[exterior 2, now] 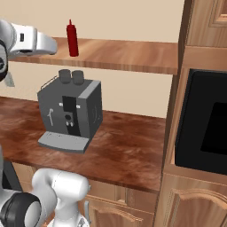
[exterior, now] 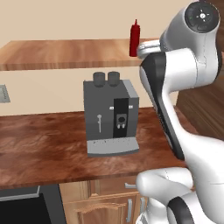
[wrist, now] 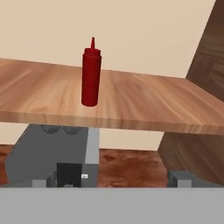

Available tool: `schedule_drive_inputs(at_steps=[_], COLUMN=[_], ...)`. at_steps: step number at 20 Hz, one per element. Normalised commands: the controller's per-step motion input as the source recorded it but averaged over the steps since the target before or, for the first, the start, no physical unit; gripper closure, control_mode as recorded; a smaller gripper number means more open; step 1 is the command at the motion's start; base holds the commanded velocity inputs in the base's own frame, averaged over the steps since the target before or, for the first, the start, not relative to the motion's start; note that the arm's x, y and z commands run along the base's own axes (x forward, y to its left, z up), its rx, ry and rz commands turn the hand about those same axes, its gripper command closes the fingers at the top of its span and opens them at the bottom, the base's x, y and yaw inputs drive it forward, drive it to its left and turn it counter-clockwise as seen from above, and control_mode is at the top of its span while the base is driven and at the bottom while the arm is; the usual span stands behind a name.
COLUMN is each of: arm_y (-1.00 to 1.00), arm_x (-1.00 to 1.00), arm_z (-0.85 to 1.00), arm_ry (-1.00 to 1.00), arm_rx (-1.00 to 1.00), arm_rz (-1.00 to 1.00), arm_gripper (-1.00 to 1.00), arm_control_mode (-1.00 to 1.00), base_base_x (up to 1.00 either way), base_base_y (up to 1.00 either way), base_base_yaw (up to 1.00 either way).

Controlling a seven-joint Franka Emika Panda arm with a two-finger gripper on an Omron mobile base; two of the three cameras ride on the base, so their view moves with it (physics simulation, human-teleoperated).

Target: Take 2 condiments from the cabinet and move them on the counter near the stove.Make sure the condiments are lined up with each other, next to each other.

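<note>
One condiment, a red squeeze bottle (exterior: 134, 39) (exterior 2: 72, 40) (wrist: 91, 78) with a pointed nozzle, stands upright on the cabinet, a light-brown open shelf plank (exterior: 65, 52) (exterior 2: 128, 55) (wrist: 153, 100). My gripper (wrist: 111, 180) is open with nothing between its fingers. It is level with the shelf's front edge and a short way back from the bottle, pointing at it. In the right base view the white hand (exterior 2: 37, 43) sits just left of the bottle. The reddish-brown counter (exterior: 43, 148) (exterior 2: 128, 150) lies below. A black corner at the lower left looks like the stove (exterior: 22, 209).
A grey coffee machine (exterior: 111, 118) (exterior 2: 71, 111) (wrist: 52, 157) stands on the counter right under the shelf. A tall wooden cabinet with a black built-in oven (exterior 2: 206, 124) closes off the right side. Base cabinet doors (exterior: 105, 205) sit under the counter.
</note>
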Motion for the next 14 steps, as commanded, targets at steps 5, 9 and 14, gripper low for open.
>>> schedule_drive_inputs(at_steps=[5, 9, 14], arm_y=[0.11, 0.0, 0.0], arm_x=[0.5, 0.42, 0.36], arm_z=[0.0, 0.04, 0.01], arm_ry=[-0.02, -0.02, -0.01], arm_rx=[0.01, 0.04, 0.04], arm_rz=[0.02, 0.05, 0.06], arm_gripper=[-1.0, -1.0, -1.0], arm_control_mode=[-1.0, -1.0, -1.0], base_base_x=[0.0, 0.0, 0.0], base_base_y=[0.0, 0.0, 0.0], base_base_yaw=[0.0, 0.0, 0.0])
